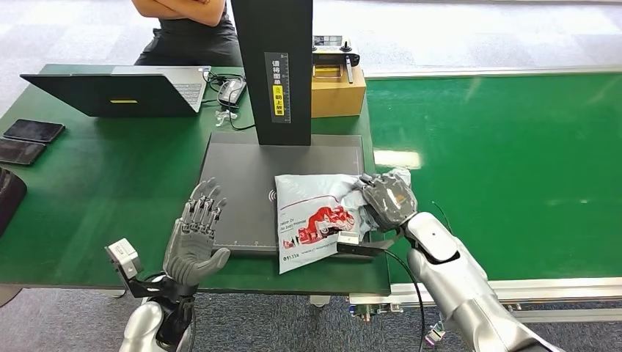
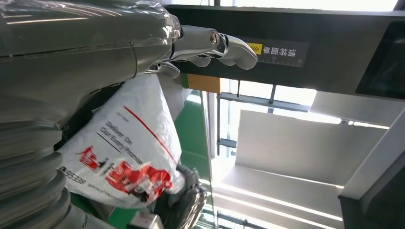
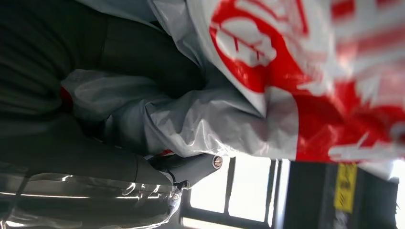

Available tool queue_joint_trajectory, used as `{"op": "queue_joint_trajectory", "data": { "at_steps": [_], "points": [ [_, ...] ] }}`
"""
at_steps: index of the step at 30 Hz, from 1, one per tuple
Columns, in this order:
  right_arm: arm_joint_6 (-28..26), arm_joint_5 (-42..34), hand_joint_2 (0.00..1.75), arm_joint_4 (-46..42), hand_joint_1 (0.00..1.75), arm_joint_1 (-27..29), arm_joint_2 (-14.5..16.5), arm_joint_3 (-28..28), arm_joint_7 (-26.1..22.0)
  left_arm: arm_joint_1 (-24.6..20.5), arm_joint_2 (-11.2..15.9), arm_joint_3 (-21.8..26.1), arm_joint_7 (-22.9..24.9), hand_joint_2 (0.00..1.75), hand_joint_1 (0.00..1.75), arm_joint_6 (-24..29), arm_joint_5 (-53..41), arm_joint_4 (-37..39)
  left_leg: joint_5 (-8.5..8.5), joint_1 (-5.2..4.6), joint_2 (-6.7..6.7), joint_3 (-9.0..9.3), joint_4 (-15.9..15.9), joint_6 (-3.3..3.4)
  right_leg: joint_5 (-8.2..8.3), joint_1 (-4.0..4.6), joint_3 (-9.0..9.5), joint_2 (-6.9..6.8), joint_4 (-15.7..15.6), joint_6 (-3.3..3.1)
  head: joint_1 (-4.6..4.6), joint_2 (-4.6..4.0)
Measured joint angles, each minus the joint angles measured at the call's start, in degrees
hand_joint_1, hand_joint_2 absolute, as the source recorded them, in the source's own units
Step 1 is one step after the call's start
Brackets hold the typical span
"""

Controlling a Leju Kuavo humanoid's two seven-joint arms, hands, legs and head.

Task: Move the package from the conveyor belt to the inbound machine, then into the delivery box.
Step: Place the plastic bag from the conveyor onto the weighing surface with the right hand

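Note:
A white plastic package (image 1: 315, 220) with red print lies on the dark flat plate of the inbound machine (image 1: 242, 183), its near edge hanging over the plate's front right corner. My right hand (image 1: 387, 199) grips the package's right end, where the plastic is bunched up. In the right wrist view the package (image 3: 267, 95) is crumpled against my right hand (image 3: 119, 114). My left hand (image 1: 196, 238) hovers open over the plate's front left corner, fingers spread and pointing up, apart from the package. The left wrist view shows the package (image 2: 129, 152) beyond my left hand (image 2: 95, 52).
The machine's black upright column (image 1: 273, 70) stands at the back of the plate. The green conveyor belt (image 1: 506, 169) runs to the right. A cardboard box (image 1: 337, 88), an open laptop (image 1: 121, 92), two phones (image 1: 29, 139) and a person (image 1: 187, 29) are behind and left.

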Motion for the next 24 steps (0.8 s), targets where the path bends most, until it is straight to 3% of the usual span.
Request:
{"op": "queue_joint_trajectory", "data": {
  "at_steps": [6, 12, 18, 20, 22, 24],
  "points": [
    [-9.62, -2.32, 1.75, 6.66, 1.75, -5.37, 3.4, 3.83, -4.63, -1.77, 0.0, -0.64, 0.05, 1.75, 0.0, -0.05, 0.25, 1.19, 0.01, 0.01, -0.05, -0.04, 0.0, -0.02, -0.01, 0.01, -0.04, -0.06, 0.06, -0.02, -0.01, 0.0],
    [-10.47, -3.86, 1.75, 6.41, 1.75, -6.87, 7.24, 6.0, -8.84, -3.69, 0.02, -1.15, 0.28, 1.75, 0.0, 0.37, 0.77, 2.51, 0.01, 0.01, -0.04, -0.07, 0.0, -0.02, -0.04, 0.01, -0.1, -0.04, 0.07, -0.05, -0.01, 0.0],
    [-6.43, -5.45, 1.75, 10.85, 1.73, -9.15, 10.93, 8.8, -5.22, -4.26, 0.08, -1.39, -0.5, 1.75, 0.0, 1.03, 1.0, 3.66, 0.01, 0.01, -0.05, -0.07, 0.0, -0.02, -0.04, 0.0, -0.08, -0.05, 0.07, -0.05, -0.01, 0.0],
    [-2.67, -5.74, 1.75, 14.09, 1.13, -10.25, 12.02, 9.93, -1.96, -4.18, 0.15, -1.4, -0.86, 1.75, 0.0, 1.28, 1.15, 3.83, 0.01, 0.0, -0.05, -0.06, 0.0, -0.02, -0.04, 0.0, -0.07, -0.05, 0.07, -0.05, -0.01, 0.0],
    [1.41, -5.57, 1.75, 17.3, 0.27, -10.99, 12.9, 11.08, 2.05, -3.91, 0.24, -1.4, -1.04, 1.75, 0.0, 1.44, 1.22, 3.86, 0.01, 0.0, -0.05, -0.06, 0.0, -0.02, -0.04, 0.0, -0.06, -0.06, 0.07, -0.05, 0.0, 0.0],
    [3.66, -5.87, 1.75, 19.84, 0.0, -11.24, 13.5, 11.86, 4.93, -3.56, 0.35, -1.38, -1.09, 1.75, 0.0, 1.49, 1.21, 3.86, 0.01, 0.0, -0.06, -0.06, 0.0, -0.02, -0.04, 0.0, -0.06, -0.06, 0.07, -0.05, 0.0, 0.0]
  ]
}}
